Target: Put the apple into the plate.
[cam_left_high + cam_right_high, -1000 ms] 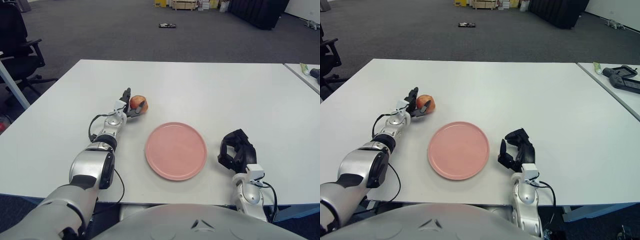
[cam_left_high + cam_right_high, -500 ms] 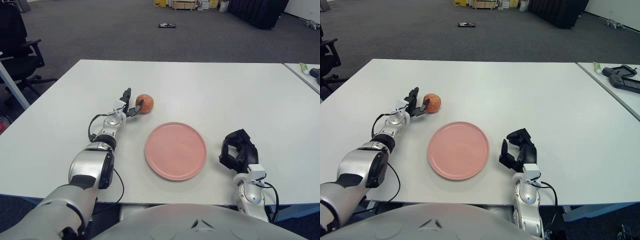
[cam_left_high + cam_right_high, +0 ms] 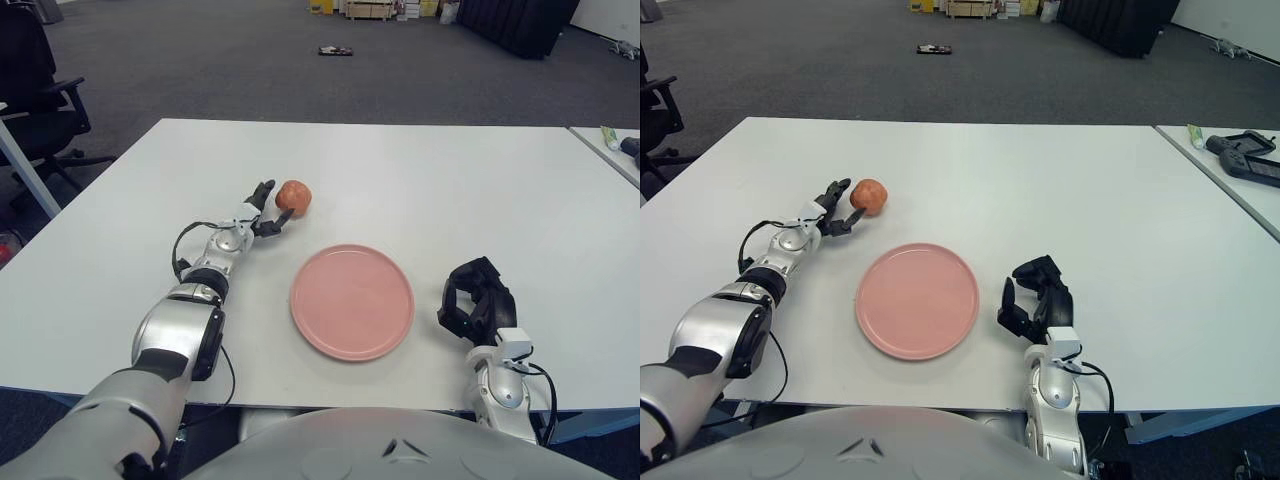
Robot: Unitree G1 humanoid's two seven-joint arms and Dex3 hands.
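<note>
So the apple (image 3: pixel 293 196) is sitting on the white table (image 3: pixel 420 180), out past the far-left edge of the pink plate (image 3: pixel 352 301) and clearly apart from it. The left hand (image 3: pixel 262 212) is right up against it on its left side, fingers spread loosely with the tips at or just touching the apple, but they don't wrap it, so I'd say there's no real grip. Basically nothing of the task is done: the plate has nothing on it, and the apple needs a proper grasp, a lift, and a short carry toward the robot and to the right.

The right hand (image 3: pixel 1035 300) shows just to the right of the plate, fingers curled in, holding nothing.

Nothing sits between apple and plate, so the path looks clear. My worry is a round apple rolling farther away if it gets nudged instead of grabbed. A black office chair (image 3: pixel 40 90) stands off the table's left.
</note>
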